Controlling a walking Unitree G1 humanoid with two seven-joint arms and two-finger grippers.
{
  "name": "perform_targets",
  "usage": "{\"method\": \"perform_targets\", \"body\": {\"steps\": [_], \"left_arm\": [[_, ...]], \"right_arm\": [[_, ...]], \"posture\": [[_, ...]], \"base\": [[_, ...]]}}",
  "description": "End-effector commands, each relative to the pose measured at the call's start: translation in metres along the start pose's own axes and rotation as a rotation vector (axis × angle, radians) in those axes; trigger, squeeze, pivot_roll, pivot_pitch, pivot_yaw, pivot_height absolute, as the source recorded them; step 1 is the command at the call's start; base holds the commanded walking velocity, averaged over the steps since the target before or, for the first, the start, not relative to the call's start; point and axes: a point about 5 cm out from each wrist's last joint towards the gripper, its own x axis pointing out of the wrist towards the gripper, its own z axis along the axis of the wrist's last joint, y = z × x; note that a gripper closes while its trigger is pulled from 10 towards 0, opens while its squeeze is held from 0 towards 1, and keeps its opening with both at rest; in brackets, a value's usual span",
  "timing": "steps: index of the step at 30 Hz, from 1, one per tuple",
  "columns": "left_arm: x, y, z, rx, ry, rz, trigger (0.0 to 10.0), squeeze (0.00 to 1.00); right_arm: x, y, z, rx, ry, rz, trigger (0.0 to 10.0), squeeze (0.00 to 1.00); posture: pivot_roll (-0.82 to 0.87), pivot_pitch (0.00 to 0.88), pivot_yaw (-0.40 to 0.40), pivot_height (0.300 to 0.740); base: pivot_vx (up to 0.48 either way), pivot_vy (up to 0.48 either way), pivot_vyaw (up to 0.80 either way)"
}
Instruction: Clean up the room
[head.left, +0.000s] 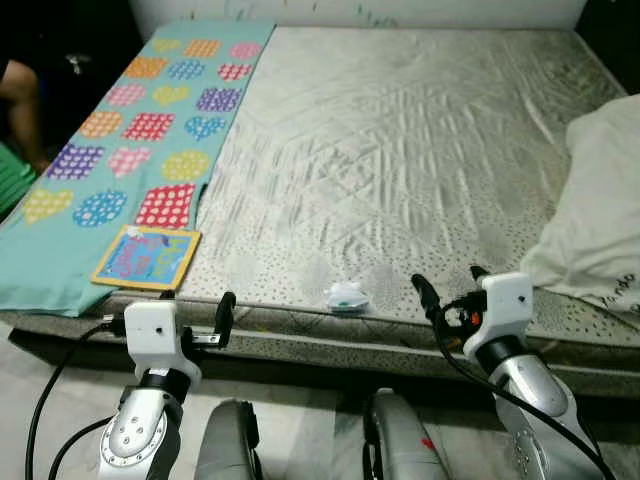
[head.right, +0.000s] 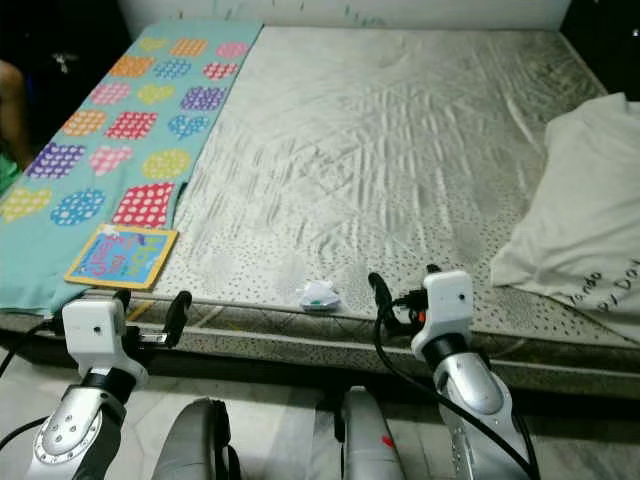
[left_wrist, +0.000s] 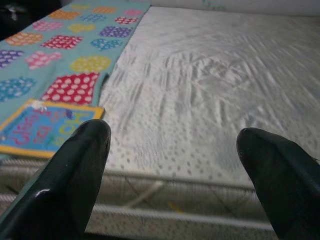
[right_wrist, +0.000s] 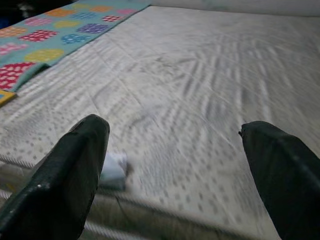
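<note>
Jaws of both grippers released, left gripper (head.left: 197, 322) near book (head.left: 146, 257), right gripper (head.left: 447, 290) near crumpled wrapper (head.left: 348, 297), pillow (head.left: 596, 215) aside.

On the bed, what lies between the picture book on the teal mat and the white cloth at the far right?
In the left eye view, only bare mattress and one small white wrapper near the front edge lie between the picture book and the white cloth.

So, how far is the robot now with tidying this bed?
Nothing looks done yet. Nothing is in hand: the left gripper and the right gripper both hover open at the near edge of the mattress. What is left: the small white crumpled item near that edge, the picture book on the teal patterned mat, and perhaps the white cloth on the robot's right.
</note>
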Motion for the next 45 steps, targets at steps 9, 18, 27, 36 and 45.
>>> {"method": "perform_targets", "body": {"steps": [9, 18, 27, 36, 45], "left_arm": [[-0.0008, 0.0021, 0.0022, 0.01, -0.007, -0.001, 10.0, 0.0], [-0.0005, -0.0005, 0.0038, 0.011, -0.02, -0.03, 10.0, 0.0], [0.0, -0.0007, 0.0036, 0.012, -0.018, -0.037, 10.0, 0.0], [0.0005, -0.0019, 0.0017, 0.013, -0.007, -0.044, 10.0, 0.0], [0.0002, 0.0006, -0.0015, 0.002, 0.019, -0.016, 10.0, 0.0]], "right_arm": [[0.0005, 0.0017, 0.0022, -0.002, -0.009, 0.005, 10.0, 0.0], [0.0009, 0.001, 0.0025, -0.005, -0.011, -0.001, 10.0, 0.0], [0.0008, 0.001, 0.0019, -0.001, -0.012, -0.005, 10.0, 0.0], [0.0007, 0.0004, 0.0004, -0.007, -0.007, -0.014, 10.0, 0.0], [-0.0003, 0.0004, -0.0011, -0.011, -0.002, -0.016, 10.0, 0.0]], "posture": [[-0.14, 0.172, 0.041, 0.58], [-0.14, 0.173, 0.043, 0.58], [-0.14, 0.173, 0.045, 0.58], [-0.14, 0.175, 0.046, 0.58], [-0.13, 0.179, 0.045, 0.58]], "base": [[0.0, 0.0, 0.0], [0.257, 0.0, 0.0], [0.37, 0.0, 0.0], [0.284, 0.0, 0.0], [0.0, 0.0, 0.0]]}}
